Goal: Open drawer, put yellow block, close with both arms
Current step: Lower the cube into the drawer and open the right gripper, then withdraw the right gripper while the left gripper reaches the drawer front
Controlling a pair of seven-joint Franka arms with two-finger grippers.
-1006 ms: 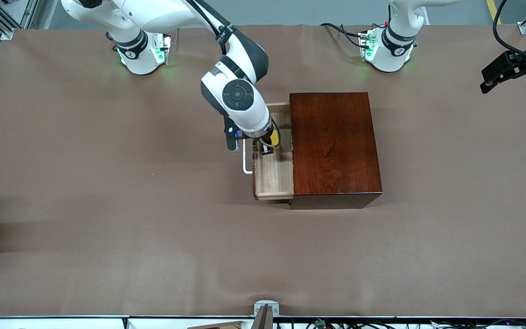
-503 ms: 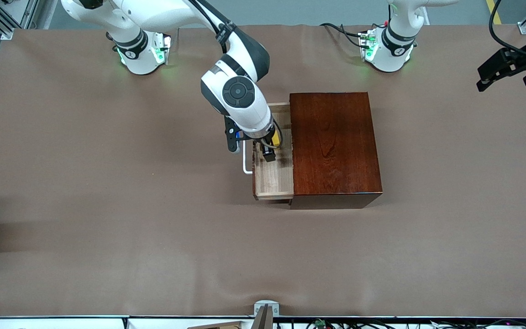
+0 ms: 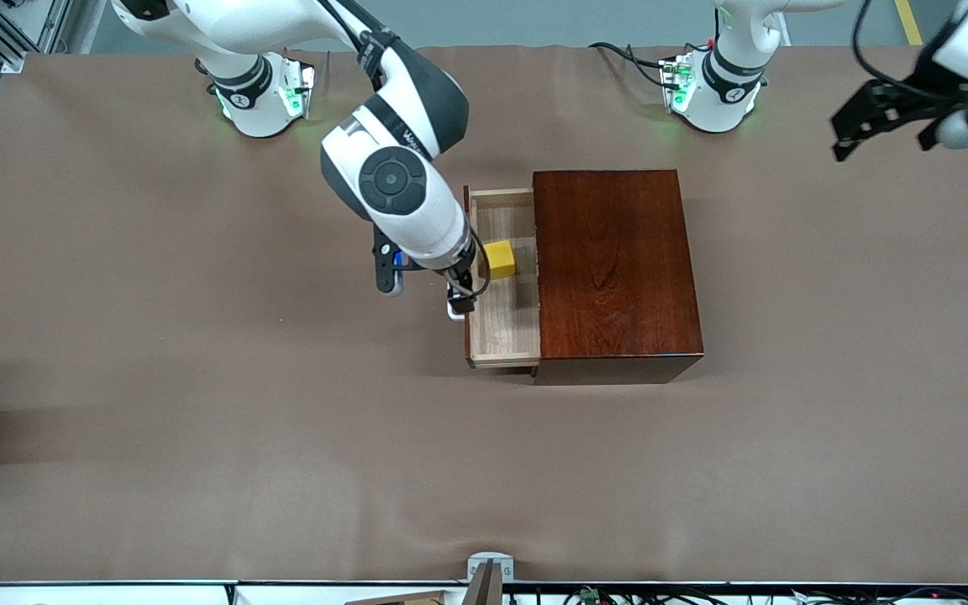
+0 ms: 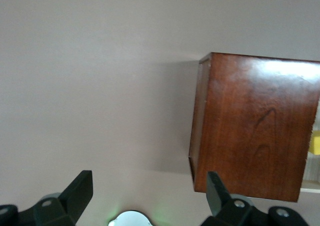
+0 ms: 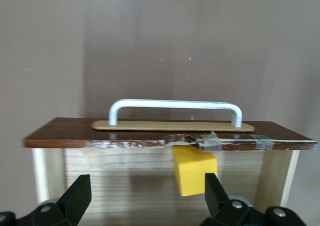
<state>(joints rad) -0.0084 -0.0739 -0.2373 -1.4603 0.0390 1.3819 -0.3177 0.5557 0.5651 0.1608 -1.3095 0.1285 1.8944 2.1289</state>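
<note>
The drawer stands pulled out of the dark mahogany box toward the right arm's end of the table. The yellow block lies alone on the drawer's pale floor. My right gripper is open and empty over the drawer's front edge, hiding most of the white handle. In the right wrist view the handle, the drawer's dark front and the block show past my open right gripper. My left gripper is open in the air over the left arm's end of the table.
The left wrist view shows the box from above, a sliver of the block, bare brown table, and the left arm's base between the open fingers. The arms' bases stand along the table's back edge.
My right gripper has let go of the yellow block and moved up and away from the box to the drawer's front edge. My left gripper has moved toward the box.
</note>
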